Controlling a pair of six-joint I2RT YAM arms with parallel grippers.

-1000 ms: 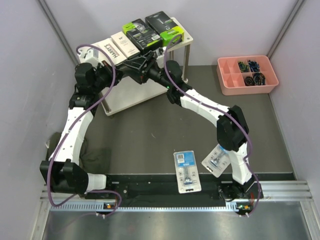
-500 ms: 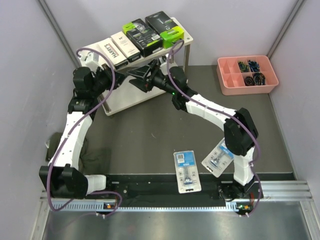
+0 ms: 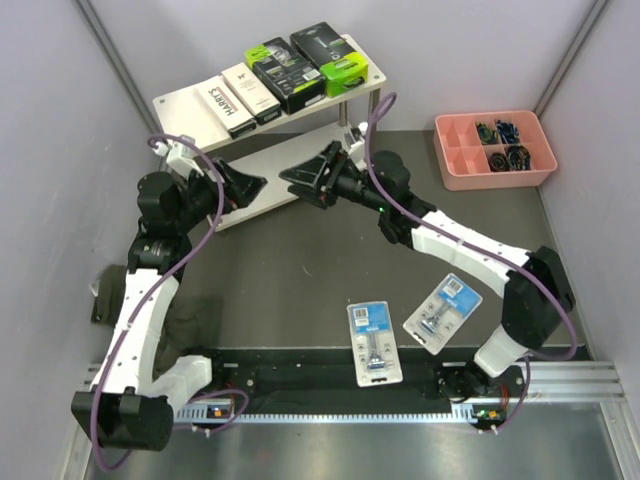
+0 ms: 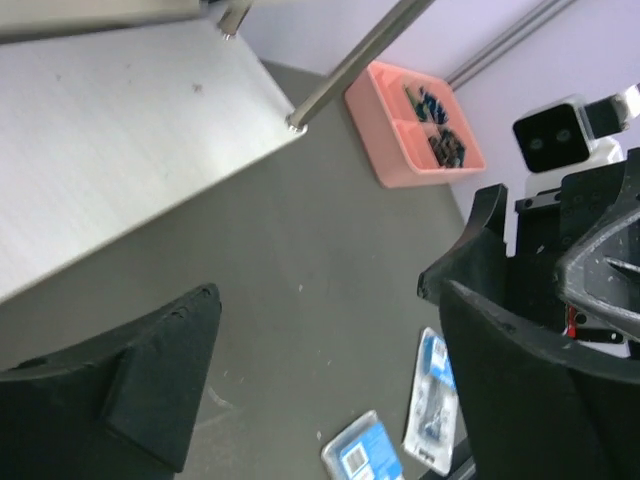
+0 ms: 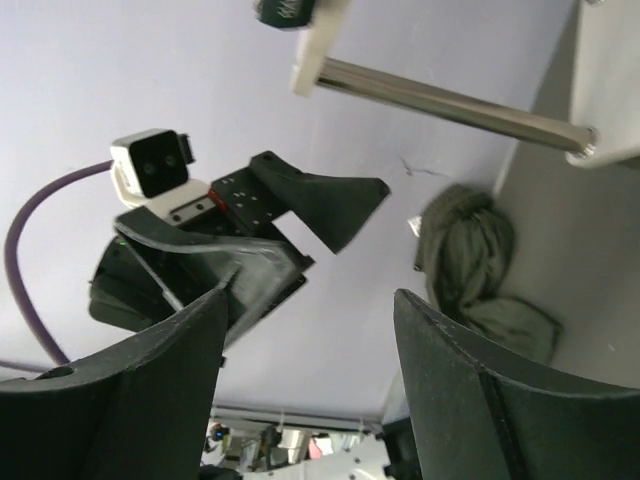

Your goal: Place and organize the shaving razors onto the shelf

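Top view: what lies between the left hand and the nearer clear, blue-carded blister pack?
Only bare dark table; the top view shows nothing between the left hand and that blister pack.

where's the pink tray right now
In the top view, the pink tray sits on the table's far right side, to the right of the shelf.

the left arm (image 3: 140,300) and right arm (image 3: 470,250) are white moulded links joined by round black joints. a purple cable (image 3: 372,115) loops along each. the left gripper (image 3: 250,190) and right gripper (image 3: 295,183) carry broad, matte black, wedge-shaped fingers (image 4: 150,370). each wrist bears a small white-cased camera (image 4: 555,135) with a black face.
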